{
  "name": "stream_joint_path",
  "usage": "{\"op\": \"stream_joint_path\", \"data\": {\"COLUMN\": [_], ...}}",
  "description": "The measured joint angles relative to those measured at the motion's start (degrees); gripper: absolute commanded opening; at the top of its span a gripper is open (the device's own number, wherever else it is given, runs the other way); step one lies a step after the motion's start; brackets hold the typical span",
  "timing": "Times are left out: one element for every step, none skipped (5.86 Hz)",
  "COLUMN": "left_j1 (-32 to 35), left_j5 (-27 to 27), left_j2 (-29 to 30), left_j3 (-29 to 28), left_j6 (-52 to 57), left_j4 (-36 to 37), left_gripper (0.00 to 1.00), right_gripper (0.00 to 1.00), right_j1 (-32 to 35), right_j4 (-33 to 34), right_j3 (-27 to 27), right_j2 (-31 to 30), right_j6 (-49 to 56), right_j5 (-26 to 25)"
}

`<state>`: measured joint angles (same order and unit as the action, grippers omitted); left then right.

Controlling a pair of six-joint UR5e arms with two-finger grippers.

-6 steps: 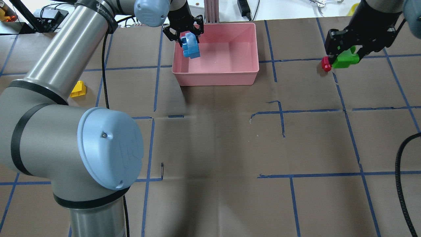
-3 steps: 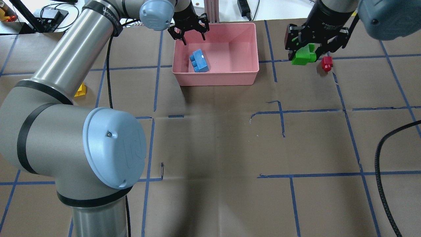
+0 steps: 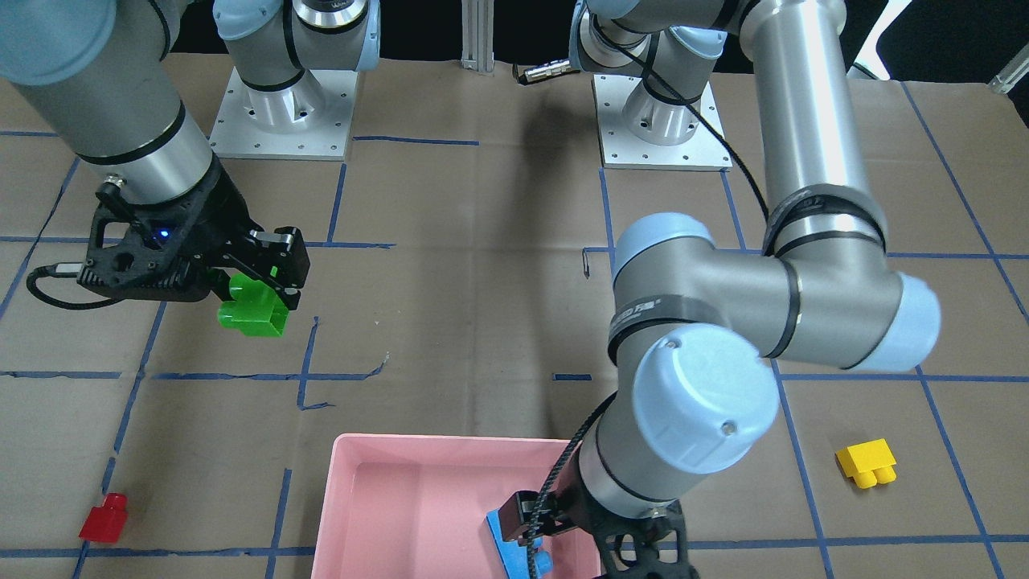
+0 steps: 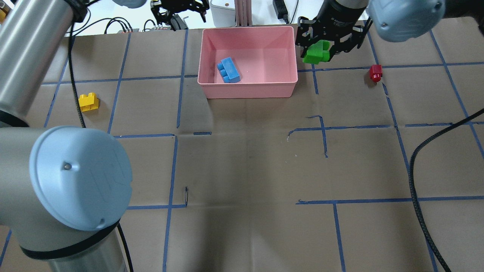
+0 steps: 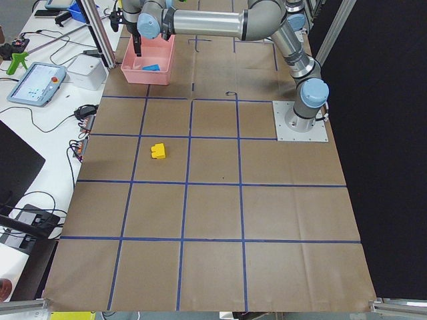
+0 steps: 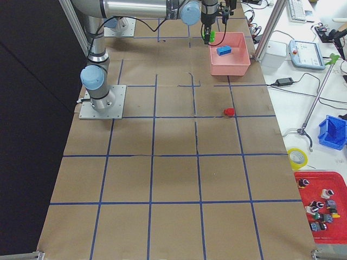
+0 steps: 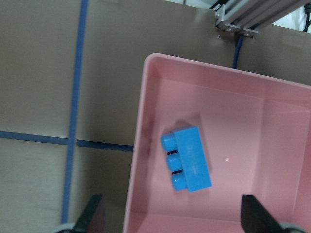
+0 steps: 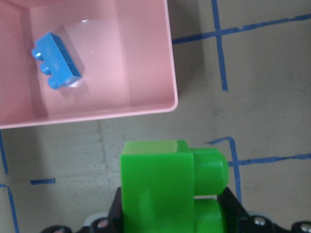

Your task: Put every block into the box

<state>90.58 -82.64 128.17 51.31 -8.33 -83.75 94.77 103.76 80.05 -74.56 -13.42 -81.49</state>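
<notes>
The right claw [image 4: 321, 49] is clamped on the green block [image 4: 317, 54], its black fingers pressing the glossy plastic from either side, with two round studs poking out sideways. From the wrist camera the block is chunky and square-edged, and below it there is brown paper, not pink plastic. So it hangs just outside the box [image 4: 247, 94], by the corner on the robot's right.

The left claw [image 7: 175, 217] is spread wide with nothing between its dark fingertips [image 7: 95, 213]. It hovers over the edge of the box, on the robot's left.

The box is a smooth pink plastic tray with rounded corners, sloping walls and a raised rim. Inside it, the blue block [image 4: 229, 70] lies at a slant on the floor near the left wall, a long matte brick resting on its side, with three studs in a row pointing toward that wall.

The red block [image 4: 376, 73], small and shiny, sits on the tabletop [image 4: 245, 162] well to the right of the box. The yellow block [image 4: 89, 102], stubby with two studs, sits well to the left.

The tabletop is covered in creased brown paper, marked into squares with blue tape that is torn in places.
</notes>
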Motion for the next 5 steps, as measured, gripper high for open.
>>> {"op": "stream_joint_path", "data": {"left_j1": [-4.5,-9.2,-14.1,-18.3,-20.9], "left_j5": [-0.1,-0.8,-2.6,-4.4,-5.5], "left_j2": [-2.7,-5.4,-7.9,-9.6,-10.8], "left_j3": [1.8,4.7,8.1,10.8,12.8], "left_j6": [6.6,14.1,23.6,34.1,46.0], "left_j4": [-2.8,-3.9,-4.3,-4.4,-4.4], "left_gripper": [1.00,1.00,1.00,1.00,1.00], "right_gripper": [0.07,0.10,0.18,0.19,0.56], "right_j1": [2.3,4.1,5.9,7.4,8.1], "right_j4": [2.7,4.0,5.3,6.8,8.5], "right_j3": [-3.5,-8.6,-14.1,-17.8,-19.7], "right_j2": [4.4,9.6,15.5,19.7,22.3], "right_j6": [-2.8,-5.1,-6.3,-7.2,-7.8], "right_j5": [0.7,0.8,0.7,0.7,0.8]}}
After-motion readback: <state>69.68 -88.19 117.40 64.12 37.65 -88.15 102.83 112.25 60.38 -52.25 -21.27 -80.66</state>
